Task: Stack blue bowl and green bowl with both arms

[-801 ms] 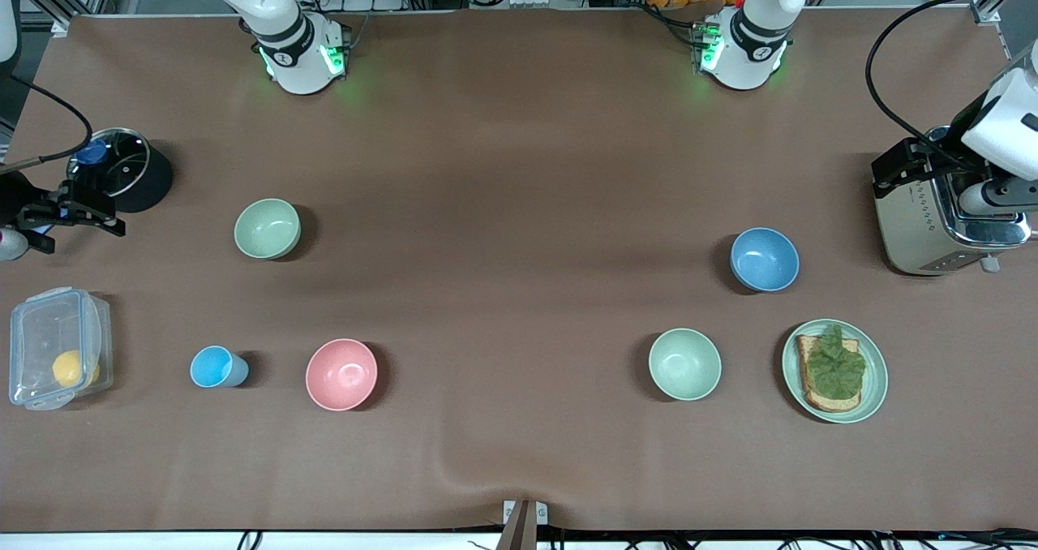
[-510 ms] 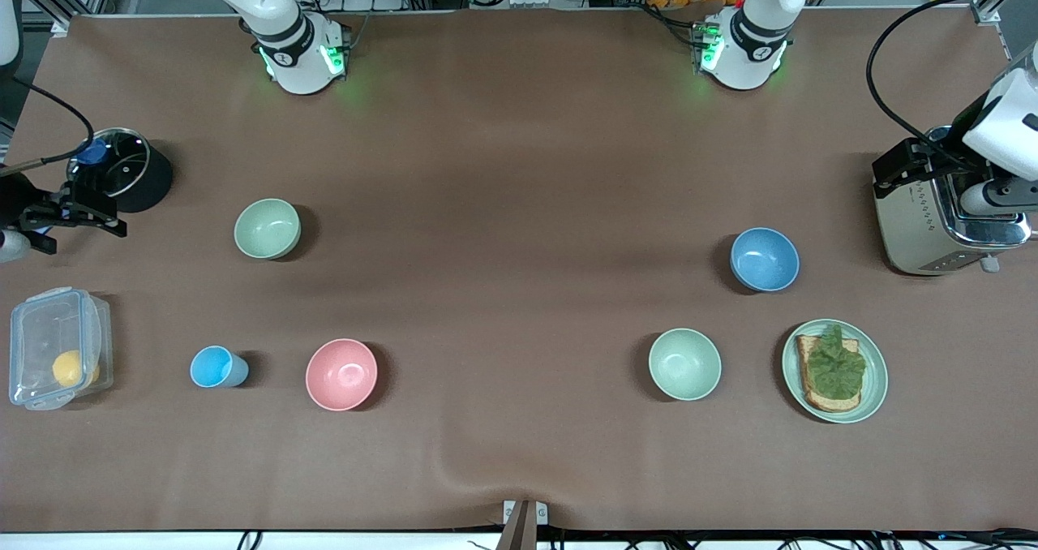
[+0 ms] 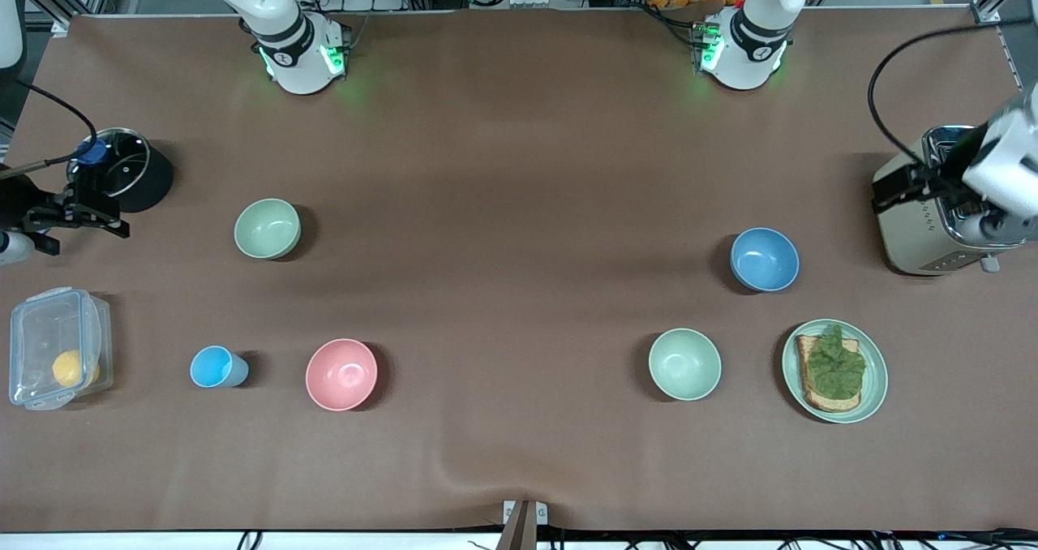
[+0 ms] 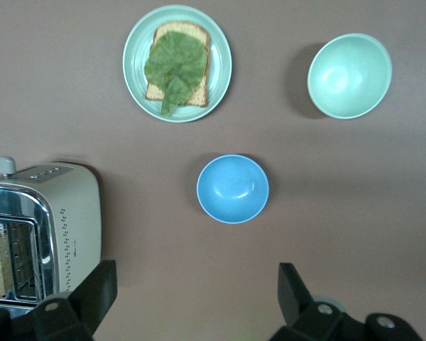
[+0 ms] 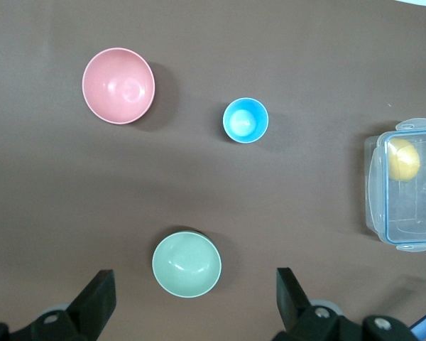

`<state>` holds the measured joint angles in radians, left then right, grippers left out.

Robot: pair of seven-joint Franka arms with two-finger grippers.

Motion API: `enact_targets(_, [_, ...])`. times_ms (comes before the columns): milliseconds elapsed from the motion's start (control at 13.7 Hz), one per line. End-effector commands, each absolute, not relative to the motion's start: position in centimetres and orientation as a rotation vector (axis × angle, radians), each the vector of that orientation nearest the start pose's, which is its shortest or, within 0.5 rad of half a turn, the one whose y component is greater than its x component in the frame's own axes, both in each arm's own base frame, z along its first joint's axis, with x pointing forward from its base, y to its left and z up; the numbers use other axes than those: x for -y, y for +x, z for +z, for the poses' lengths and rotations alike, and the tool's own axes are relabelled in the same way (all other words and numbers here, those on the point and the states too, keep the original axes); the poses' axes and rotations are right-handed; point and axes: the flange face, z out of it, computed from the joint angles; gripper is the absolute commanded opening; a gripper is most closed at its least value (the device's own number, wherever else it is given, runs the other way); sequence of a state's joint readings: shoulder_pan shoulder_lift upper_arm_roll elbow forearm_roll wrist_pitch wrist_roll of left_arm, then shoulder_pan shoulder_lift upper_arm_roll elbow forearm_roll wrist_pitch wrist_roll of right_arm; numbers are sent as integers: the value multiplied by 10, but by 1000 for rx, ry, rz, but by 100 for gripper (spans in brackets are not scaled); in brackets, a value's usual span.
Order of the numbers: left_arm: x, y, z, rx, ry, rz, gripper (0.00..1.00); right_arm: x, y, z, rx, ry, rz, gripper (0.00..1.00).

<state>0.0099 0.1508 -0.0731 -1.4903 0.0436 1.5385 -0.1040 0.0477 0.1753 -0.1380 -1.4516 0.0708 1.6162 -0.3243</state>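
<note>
Pale sage-green round bowl (image 3: pixel 267 228) sitting upright toward right arm's end, farther from front camera than pink bowl (image 3: pixel 341 374). Right gripper (image 3: pixel 71 212) hovering beside black pot (image 3: pixel 130 169), fingers spread, empty. Medium-blue round bowl (image 3: pixel 764 259) sitting toward left arm's end, near toaster (image 3: pixel 916 229). Left gripper (image 3: pixel 924 185) hovering over toaster, fingers spread, empty.

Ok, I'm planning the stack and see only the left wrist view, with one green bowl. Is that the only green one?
Observer: No, another green bowl sits toward the right arm's end, farther from the front camera than the pink bowl.
Operator: Is the right gripper on it?
Observer: No, the right gripper hangs open beside the lidded pot.
Operator: And my left gripper?
Observer: The left gripper is open over the toaster.
</note>
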Motion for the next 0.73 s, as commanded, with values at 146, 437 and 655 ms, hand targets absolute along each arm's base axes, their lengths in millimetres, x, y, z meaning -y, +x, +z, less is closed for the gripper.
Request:
enact_targets(146, [-2, 594, 476, 109, -3110, 136, 100, 43, 621, 556, 345, -3059, 77, 100])
enact_targets(437, [-24, 572, 398, 162, -3115, 54, 100, 44, 638, 508, 347, -3058, 189, 100])
enact_targets(655, [-18, 554, 349, 172, -3119, 17, 100, 27, 651, 472, 379, -3052, 252, 100])
